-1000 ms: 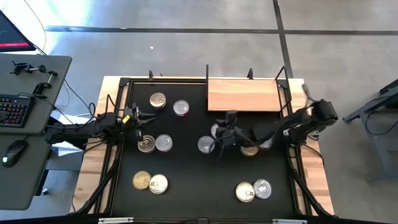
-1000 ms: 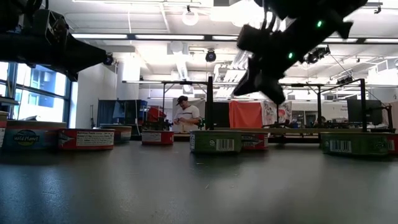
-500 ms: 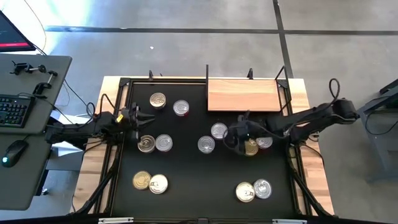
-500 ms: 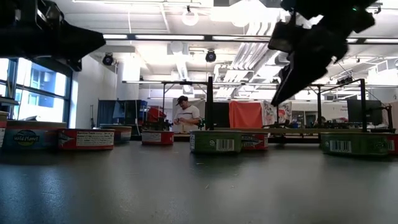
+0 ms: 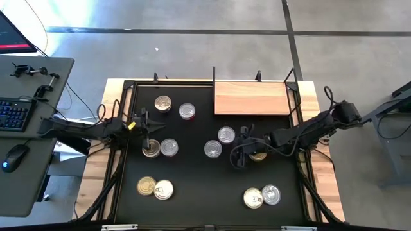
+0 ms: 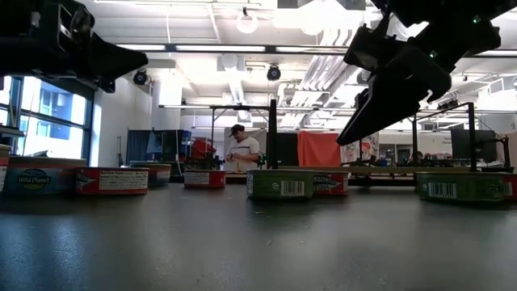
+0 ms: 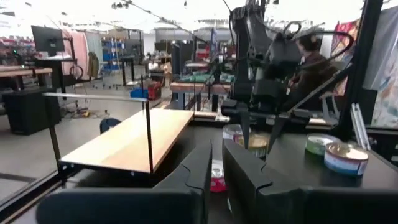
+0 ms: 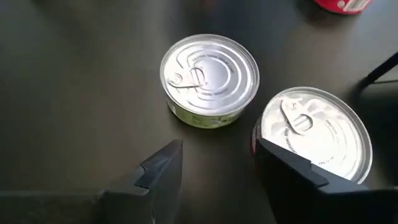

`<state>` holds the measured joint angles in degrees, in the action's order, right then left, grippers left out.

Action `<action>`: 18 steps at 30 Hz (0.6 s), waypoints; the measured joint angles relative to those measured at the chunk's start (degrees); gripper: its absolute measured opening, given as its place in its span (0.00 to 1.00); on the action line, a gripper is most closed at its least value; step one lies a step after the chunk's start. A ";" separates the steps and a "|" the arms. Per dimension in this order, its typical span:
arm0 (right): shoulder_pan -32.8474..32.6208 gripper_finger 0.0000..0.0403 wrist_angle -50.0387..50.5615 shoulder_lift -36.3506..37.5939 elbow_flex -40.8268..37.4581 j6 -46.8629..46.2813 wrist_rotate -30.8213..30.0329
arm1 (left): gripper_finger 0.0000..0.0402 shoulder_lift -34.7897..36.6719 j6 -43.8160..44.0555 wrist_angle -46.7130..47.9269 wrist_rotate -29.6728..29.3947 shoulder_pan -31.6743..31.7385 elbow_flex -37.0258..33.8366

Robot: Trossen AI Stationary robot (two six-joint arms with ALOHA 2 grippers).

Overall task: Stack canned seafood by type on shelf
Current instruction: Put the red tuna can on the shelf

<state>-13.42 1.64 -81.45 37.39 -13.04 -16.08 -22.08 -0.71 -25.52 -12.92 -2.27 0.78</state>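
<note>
Cans [image 5: 212, 149] paired on mat, shelf [image 5: 251, 97] bare. My right tool [image 8: 214, 171] spread, empty, over silver pair for pick; left tool [image 7: 214, 163] nearly pressed together, holding nothing, above gold/silver pair.

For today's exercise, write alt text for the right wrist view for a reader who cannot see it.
The right gripper, fingers open and empty, hovers over the black mat above two silver-lidded cans: one with green sides and one with red sides close beside it.

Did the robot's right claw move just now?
Yes. In the high view the right gripper has slid away from the light wooden shelf, toward the table's near edge, beside the silver-lidded can.
</note>
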 joint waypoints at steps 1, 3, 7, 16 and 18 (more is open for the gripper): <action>0.24 0.48 -0.15 0.02 0.00 0.00 -0.04 | 0.06 -1.45 0.00 -0.45 -0.25 -0.06 0.14; 0.66 0.49 -0.18 0.03 0.00 0.03 -0.04 | 0.06 -4.15 0.00 -1.82 -0.68 -0.06 0.25; 1.60 0.55 -0.21 0.07 0.00 0.47 -0.04 | 0.05 -7.95 0.00 -4.19 -1.13 -0.05 0.33; 3.36 0.68 -9.21 -3.43 0.00 10.54 -3.26 | 0.05 -10.43 0.44 -5.02 -1.19 -0.06 0.35; 3.46 0.68 -10.04 -5.67 0.00 15.10 -3.01 | 0.05 -10.43 0.44 -4.94 -1.17 -0.04 0.35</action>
<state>-9.96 -8.40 -87.12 37.39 2.06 -19.09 -32.51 -0.27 -30.45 -14.09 -2.31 1.13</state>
